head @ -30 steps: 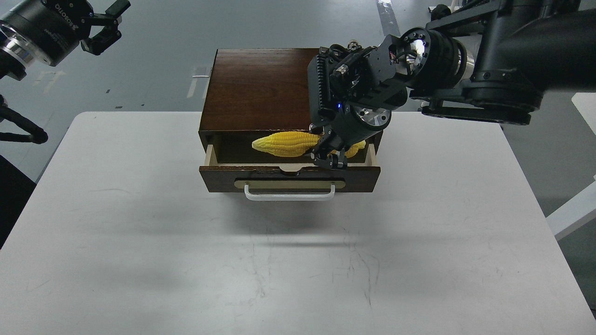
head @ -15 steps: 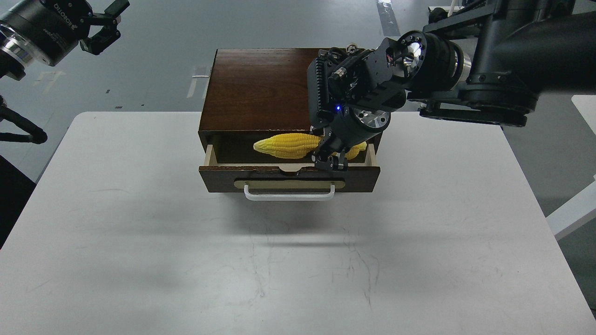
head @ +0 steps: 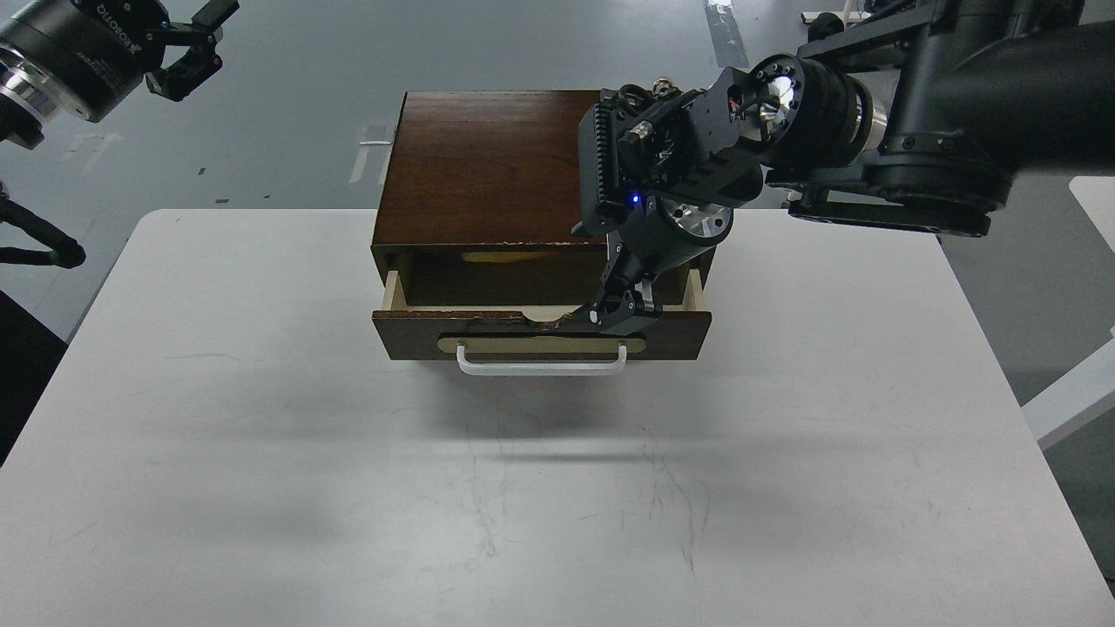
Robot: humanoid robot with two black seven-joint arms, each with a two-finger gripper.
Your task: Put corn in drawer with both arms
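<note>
The dark brown wooden box (head: 479, 165) stands at the back of the white table, and its drawer (head: 418, 333) is pulled partly out, with the white bar handle (head: 540, 366) facing me. Of the corn (head: 514, 257) only a thin yellow strip shows inside the drawer, under the box's top edge; the rest is hidden. My right gripper (head: 625, 310) hangs over the right part of the drawer, its fingertips at the front panel's top edge, open and empty. My left gripper (head: 190, 48) is open and empty, high at the far left, well away from the box.
The white table (head: 261, 435) spreads in front of the box with faint scuff marks. Grey floor lies behind it. A white piece of furniture (head: 1076, 401) juts in at the right edge. My right arm's bulky wrist (head: 679, 165) covers the box's right rear corner.
The corn was held in the right gripper over the open drawer. Now it is out of the fingers and down inside the drawer, almost hidden. The right gripper has opened.
</note>
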